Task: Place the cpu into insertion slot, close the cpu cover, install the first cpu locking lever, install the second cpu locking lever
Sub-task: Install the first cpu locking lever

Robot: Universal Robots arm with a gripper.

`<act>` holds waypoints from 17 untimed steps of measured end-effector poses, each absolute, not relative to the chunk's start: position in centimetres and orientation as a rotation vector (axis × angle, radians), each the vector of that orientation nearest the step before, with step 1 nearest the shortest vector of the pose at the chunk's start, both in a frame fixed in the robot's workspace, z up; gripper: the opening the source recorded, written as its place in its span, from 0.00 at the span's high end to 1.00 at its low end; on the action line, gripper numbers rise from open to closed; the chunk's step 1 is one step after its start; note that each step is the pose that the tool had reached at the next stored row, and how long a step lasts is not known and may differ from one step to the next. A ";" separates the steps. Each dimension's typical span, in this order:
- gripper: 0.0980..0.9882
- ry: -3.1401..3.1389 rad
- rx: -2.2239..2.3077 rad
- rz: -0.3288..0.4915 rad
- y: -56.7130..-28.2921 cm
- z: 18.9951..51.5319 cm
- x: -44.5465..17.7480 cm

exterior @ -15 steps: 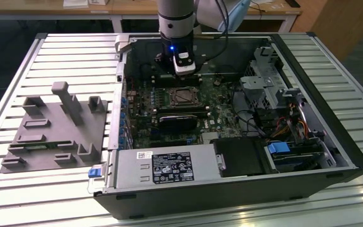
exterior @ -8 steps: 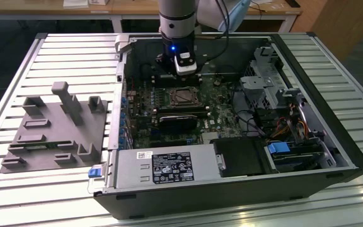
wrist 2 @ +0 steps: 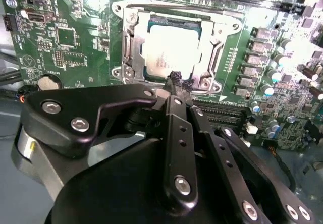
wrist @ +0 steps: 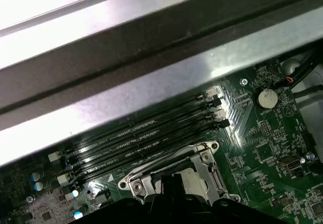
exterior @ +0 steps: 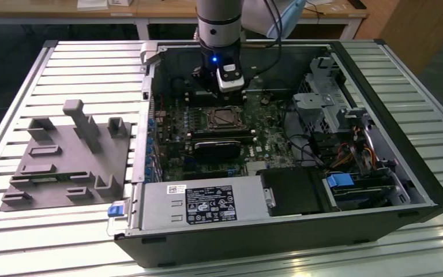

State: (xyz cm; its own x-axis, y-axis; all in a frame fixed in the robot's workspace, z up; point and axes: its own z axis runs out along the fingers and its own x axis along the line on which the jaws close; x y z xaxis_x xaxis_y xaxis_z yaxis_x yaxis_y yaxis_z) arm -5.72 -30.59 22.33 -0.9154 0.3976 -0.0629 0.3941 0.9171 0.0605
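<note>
Because the cpu point(wrist 2: 171, 50) already lies flat in the insertion slot point(wrist 2: 132, 65), with the cpu cover point(wrist 2: 216, 42) folded down around its edges, the silvery top shows through the cover's cut-out middle in the second wrist view. This suggests that seating the chip and closing the cover are done.

The gripper point(wrist 2: 176, 78) hangs just over the far edge of the socket frame. Its fingertips point(wrist 2: 174, 76) are drawn together to a narrow point and hold nothing, a form that suits pushing a thin wire lever rather than lifting a part. Whether they touch the frame cannot be told.

In the exterior view, the arm point(exterior: 220, 23) stands upright over the open computer case point(exterior: 406, 173), placing the gripper point(exterior: 220, 97) directly behind the socket. The memory slots point(wrist: 141, 138) lie just beside the socket frame in the first wrist view. A grey parts holder point(exterior: 67, 156) sits outside the case, toward the exterior view's left.
</note>
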 end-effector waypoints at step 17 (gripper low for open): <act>1.00 3.007 0.605 0.072 -32.5 22.3 -5.6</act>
